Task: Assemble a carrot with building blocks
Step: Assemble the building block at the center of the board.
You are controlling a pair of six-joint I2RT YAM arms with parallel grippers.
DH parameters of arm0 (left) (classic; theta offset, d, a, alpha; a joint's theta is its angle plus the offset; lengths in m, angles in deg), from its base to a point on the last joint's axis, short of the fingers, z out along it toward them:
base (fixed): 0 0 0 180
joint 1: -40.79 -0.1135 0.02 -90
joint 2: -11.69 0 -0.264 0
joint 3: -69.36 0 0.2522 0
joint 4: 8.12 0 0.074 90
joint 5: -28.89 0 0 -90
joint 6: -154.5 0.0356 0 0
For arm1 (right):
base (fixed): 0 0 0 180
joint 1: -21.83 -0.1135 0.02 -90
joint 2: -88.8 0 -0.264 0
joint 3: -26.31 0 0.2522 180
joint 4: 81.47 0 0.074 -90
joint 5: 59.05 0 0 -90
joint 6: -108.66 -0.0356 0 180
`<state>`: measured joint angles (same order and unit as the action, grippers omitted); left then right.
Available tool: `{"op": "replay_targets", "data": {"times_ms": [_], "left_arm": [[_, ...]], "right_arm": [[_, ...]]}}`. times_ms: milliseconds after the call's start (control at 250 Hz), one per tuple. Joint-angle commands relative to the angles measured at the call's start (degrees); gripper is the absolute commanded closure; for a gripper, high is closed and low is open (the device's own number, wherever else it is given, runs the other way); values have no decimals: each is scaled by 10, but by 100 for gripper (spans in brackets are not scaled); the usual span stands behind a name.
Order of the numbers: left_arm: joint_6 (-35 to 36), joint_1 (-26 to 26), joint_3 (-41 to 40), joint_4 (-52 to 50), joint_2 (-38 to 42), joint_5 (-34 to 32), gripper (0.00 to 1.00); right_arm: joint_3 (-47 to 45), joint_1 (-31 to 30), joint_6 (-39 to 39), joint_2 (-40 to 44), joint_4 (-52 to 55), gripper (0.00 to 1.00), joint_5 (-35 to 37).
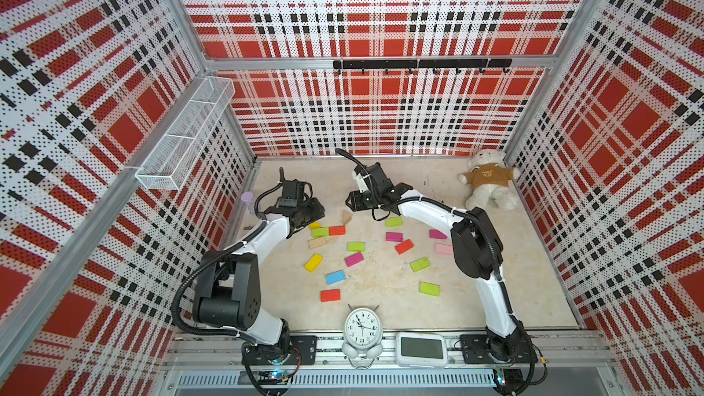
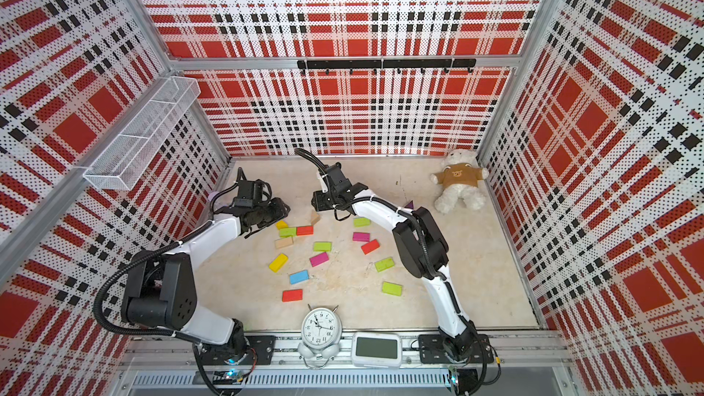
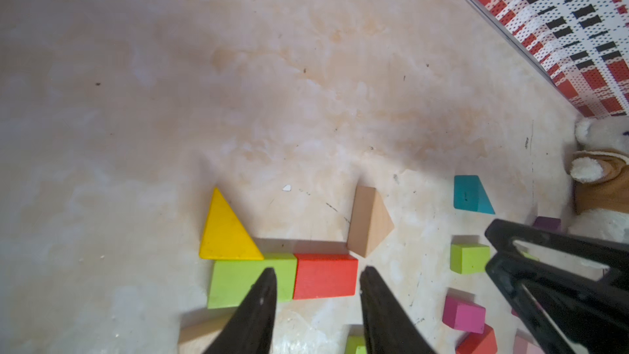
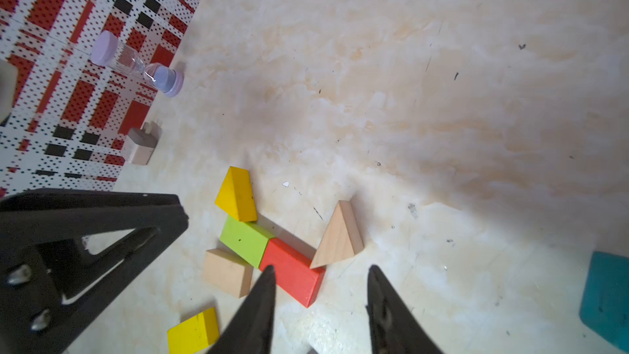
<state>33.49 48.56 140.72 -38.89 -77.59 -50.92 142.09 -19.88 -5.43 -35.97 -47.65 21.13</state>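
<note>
The left gripper (image 3: 317, 271) has its jaws spread apart and holds nothing. In the left wrist view the flat red wooden block (image 3: 325, 277) shows in the gap between the tips. In a top view the flat lime wooden block (image 1: 320, 232) touches it at 9 o'clock. The right gripper (image 4: 321, 270) is spread and empty too. The tan wooden wedge (image 4: 338, 238) lies just past its tips, at 1 o'clock from the red block.

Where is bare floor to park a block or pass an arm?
Free: far strip along the back wall, up to the teddy bear; right side between the right arm and side wall. Crowded: middle, scattered building blocks.
</note>
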Motion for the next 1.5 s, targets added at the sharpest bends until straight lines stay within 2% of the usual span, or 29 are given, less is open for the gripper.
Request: {"op": "replay_targets", "data": {"times_ms": [0, 208, 388, 964, 1497], "left_arm": [[10, 15, 27, -15, -31, -10, 58], [-2, 30, 53, -3, -86, -8, 60], [-13, 31, 61, 11, -107, -3, 61], [-15, 34, 58, 17, -108, 2, 61], [-16, 42, 54, 20, -116, 5, 61]], "right_arm": [[-45, -1, 7, 11, -19, 76, 4], [-82, -1, -1, -7, -35, 81, -3], [-64, -6, -9, -40, -36, 81, -15], [15, -21, -10, -102, -11, 81, -22], [23, -26, -7, -89, -10, 80, -28]]}}
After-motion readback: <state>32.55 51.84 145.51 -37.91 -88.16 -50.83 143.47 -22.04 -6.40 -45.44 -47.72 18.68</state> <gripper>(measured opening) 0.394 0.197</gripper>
